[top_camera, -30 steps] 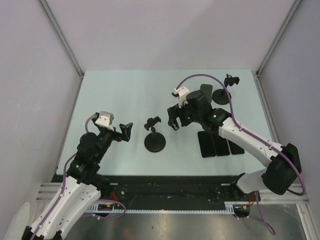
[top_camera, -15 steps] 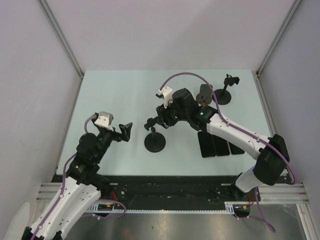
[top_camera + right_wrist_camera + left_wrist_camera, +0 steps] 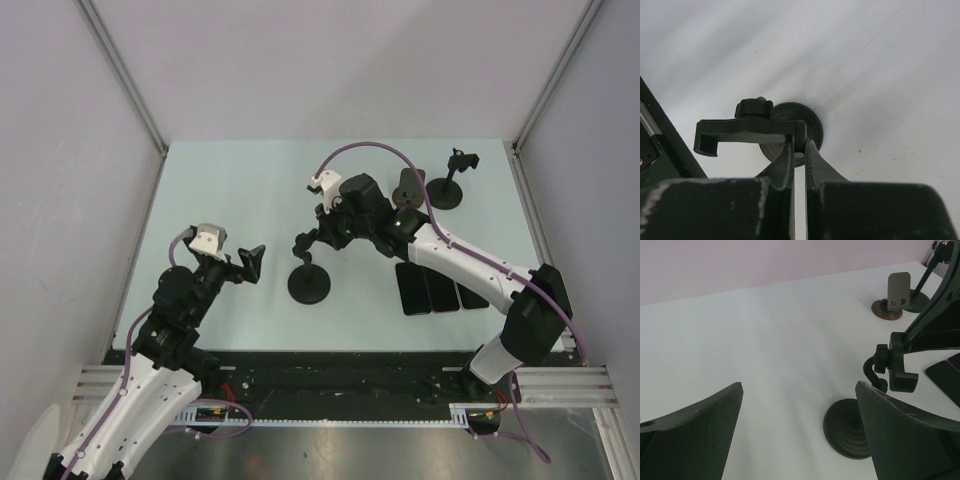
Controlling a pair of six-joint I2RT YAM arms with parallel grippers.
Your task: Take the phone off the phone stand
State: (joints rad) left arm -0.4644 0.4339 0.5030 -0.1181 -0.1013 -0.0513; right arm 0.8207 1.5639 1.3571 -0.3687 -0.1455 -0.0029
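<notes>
A black phone stand (image 3: pixel 309 283) with a round base and a clamp head (image 3: pixel 304 243) stands mid-table; its clamp is empty. My right gripper (image 3: pixel 320 236) is shut on one end arm of that clamp (image 3: pixel 751 131), with the base (image 3: pixel 812 131) below it in the right wrist view. Three dark phones (image 3: pixel 437 287) lie flat side by side on the table, partly under the right arm. My left gripper (image 3: pixel 252 262) hangs open to the left of the stand, holding nothing. In the left wrist view the stand's base (image 3: pixel 846 426) shows by the right finger (image 3: pixel 905 440).
Two more stands are at the back right: one with a flat plate (image 3: pixel 408 186), also in the left wrist view (image 3: pixel 892 301), and a black one with a clamp (image 3: pixel 446 186). White walls close in the table (image 3: pixel 230 200) on three sides.
My right gripper moved a little left, from just right of the middle stand, to the stand and its jaws closed on the clamp's end. The left arm stayed still and open.
</notes>
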